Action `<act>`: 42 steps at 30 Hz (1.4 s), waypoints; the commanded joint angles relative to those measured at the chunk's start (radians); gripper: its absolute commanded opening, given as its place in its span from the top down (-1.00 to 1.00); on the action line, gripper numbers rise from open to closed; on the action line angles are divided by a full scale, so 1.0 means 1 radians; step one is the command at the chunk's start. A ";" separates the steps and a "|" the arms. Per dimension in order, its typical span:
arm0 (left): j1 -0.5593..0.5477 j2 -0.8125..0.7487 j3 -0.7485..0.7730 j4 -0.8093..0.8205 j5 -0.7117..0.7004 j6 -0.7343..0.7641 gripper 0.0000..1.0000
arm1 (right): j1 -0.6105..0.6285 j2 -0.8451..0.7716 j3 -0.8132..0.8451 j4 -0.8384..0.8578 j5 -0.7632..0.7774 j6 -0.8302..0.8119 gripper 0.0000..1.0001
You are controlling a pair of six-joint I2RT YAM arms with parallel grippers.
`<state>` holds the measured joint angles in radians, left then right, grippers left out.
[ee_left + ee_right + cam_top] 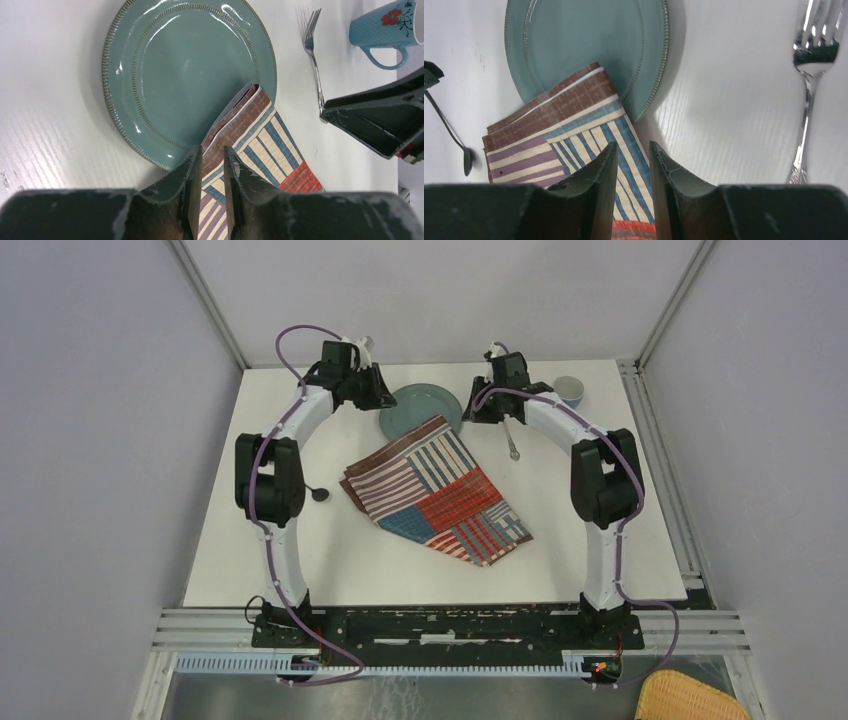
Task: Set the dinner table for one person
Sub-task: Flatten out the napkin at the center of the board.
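- Your left gripper point(212, 150) hung over the left edge of the teal plate point(420, 405). Its jaws were part open, just a small gap, with nothing pinched.
- Your right gripper point(633, 146) was the same deal: jaws part open, gripping nothing, above the placemat's far corner.
- The dinner table point(300, 570) lay under it all, its white top stretching out from the arm bases.
- The fork point(512, 440) lay right of the plate, the blue mug point(569, 390) sat in the far right corner, and the spoon point(318, 493) was off by your left arm.
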<state>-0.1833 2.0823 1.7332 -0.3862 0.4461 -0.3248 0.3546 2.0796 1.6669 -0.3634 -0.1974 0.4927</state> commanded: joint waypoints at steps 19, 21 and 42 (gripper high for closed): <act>-0.008 -0.055 0.020 0.000 -0.019 0.010 0.42 | 0.008 0.206 0.172 -0.007 -0.030 -0.039 0.52; -0.008 -0.055 0.020 -0.002 -0.020 0.012 0.42 | 0.009 0.205 0.163 -0.006 -0.023 -0.040 0.53; -0.009 -0.044 0.020 -0.004 -0.012 0.011 0.42 | 0.038 0.226 0.129 -0.004 -0.079 -0.025 0.52</act>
<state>-0.1913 2.0823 1.7332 -0.3962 0.4206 -0.3244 0.3656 2.3074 1.7981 -0.3840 -0.2317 0.4664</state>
